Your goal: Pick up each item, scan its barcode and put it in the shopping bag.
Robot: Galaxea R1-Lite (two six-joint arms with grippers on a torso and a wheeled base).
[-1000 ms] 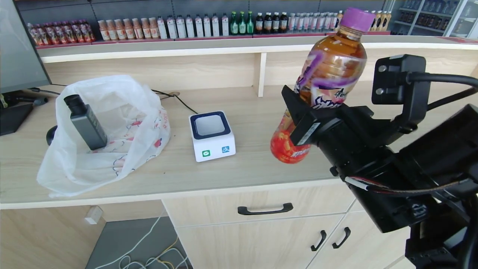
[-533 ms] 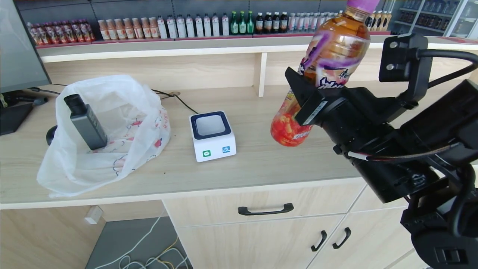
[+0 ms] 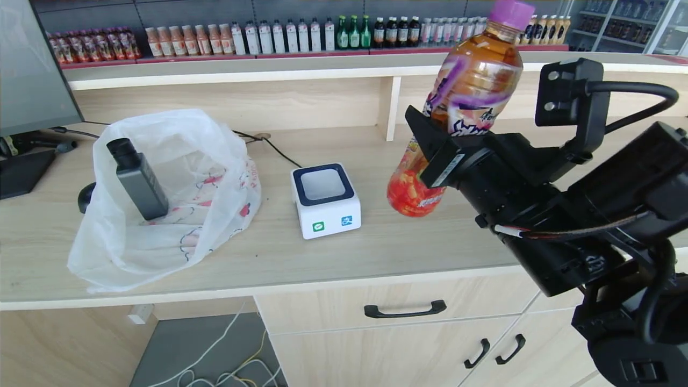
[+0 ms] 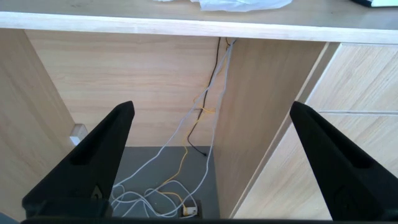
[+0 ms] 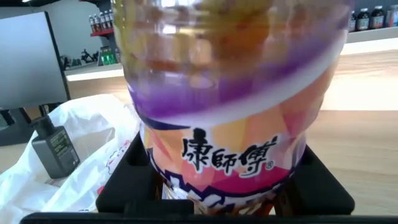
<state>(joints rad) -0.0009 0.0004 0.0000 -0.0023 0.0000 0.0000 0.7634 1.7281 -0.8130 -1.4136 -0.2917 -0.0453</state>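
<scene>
My right gripper (image 3: 457, 142) is shut on a tea bottle (image 3: 473, 80) with a purple cap. It holds the bottle tilted in the air over the wooden counter (image 3: 376, 247), to the right of the white scanner (image 3: 325, 200). The bottle (image 5: 236, 124) stands close up between the right gripper's (image 5: 230, 193) black fingers. A white shopping bag (image 3: 177, 215) lies open at the counter's left with a dark grey bottle (image 3: 140, 180) inside it. My left gripper (image 4: 211, 168) hangs open and empty below the counter edge, facing the gap beside the cabinet.
A monitor (image 3: 32, 64) stands at the far left. Behind the counter runs a raised ledge with a divider (image 3: 393, 107) and a shelf of drinks (image 3: 301, 35). Drawers with black handles (image 3: 404, 310) sit below. Loose cables (image 4: 186, 162) lie under the counter.
The right gripper carried the tea bottle a little toward the scanner. The head camera then shifted, so the whole scene sits further right.
</scene>
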